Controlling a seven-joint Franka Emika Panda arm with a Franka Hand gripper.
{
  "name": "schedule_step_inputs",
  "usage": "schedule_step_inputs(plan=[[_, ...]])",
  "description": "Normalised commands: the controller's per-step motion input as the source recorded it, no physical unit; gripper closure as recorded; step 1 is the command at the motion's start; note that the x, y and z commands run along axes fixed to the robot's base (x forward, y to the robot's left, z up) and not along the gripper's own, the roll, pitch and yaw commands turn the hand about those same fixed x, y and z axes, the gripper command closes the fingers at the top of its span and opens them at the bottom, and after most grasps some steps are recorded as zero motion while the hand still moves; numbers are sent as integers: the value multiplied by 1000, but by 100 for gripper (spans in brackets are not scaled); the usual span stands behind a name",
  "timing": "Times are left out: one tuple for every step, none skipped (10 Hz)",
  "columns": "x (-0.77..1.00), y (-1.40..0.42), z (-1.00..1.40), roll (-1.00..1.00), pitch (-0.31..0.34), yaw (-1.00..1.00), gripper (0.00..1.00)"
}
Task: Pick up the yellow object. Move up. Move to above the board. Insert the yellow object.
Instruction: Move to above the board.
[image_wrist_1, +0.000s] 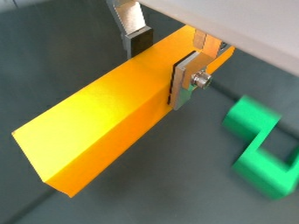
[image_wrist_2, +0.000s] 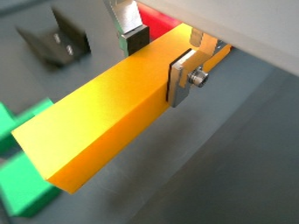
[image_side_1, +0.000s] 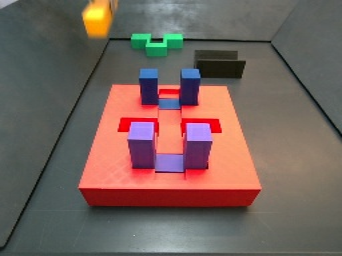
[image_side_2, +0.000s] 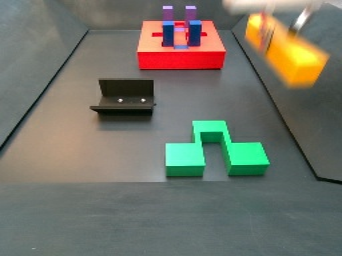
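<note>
The yellow object (image_wrist_1: 100, 118) is a long yellow-orange bar, and my gripper (image_wrist_1: 162, 59) is shut across it near its middle, one silver finger (image_wrist_1: 184, 79) flat on its side. Both wrist views show this grip (image_wrist_2: 159, 58). In a side view the bar (image_side_2: 289, 52) hangs blurred in the air at the right, well off the floor, under the blurred gripper (image_side_2: 274, 18). In a side view it shows as a blurred yellow patch (image_side_1: 96, 18) at the top edge, left of centre. The board (image_side_1: 167, 175) is a red slab with blue and purple posts, apart from the bar; it also shows far back (image_side_2: 181, 58).
A green notched block (image_side_2: 214, 150) lies on the dark floor below and beside the bar, also in a wrist view (image_wrist_1: 263, 140). The fixture (image_side_2: 124, 97) stands left of it. A black open bracket lies beyond the board. Grey walls enclose the floor.
</note>
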Motion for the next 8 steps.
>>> schedule_step_inputs(plan=[[22,-2,1400,-77,35,-4,100],[36,-3,1400,-78,73,-11,100],[21,-9,1400,-81,74,-10,100],[13,-3,870,-70,48,-10,100],[30,6,384,-58,32,-9,100],[41,10,218,-55,38,-8,100],[31,8,182,-56,45,-5,100],[802,-1400,206,1,114,-323,100]])
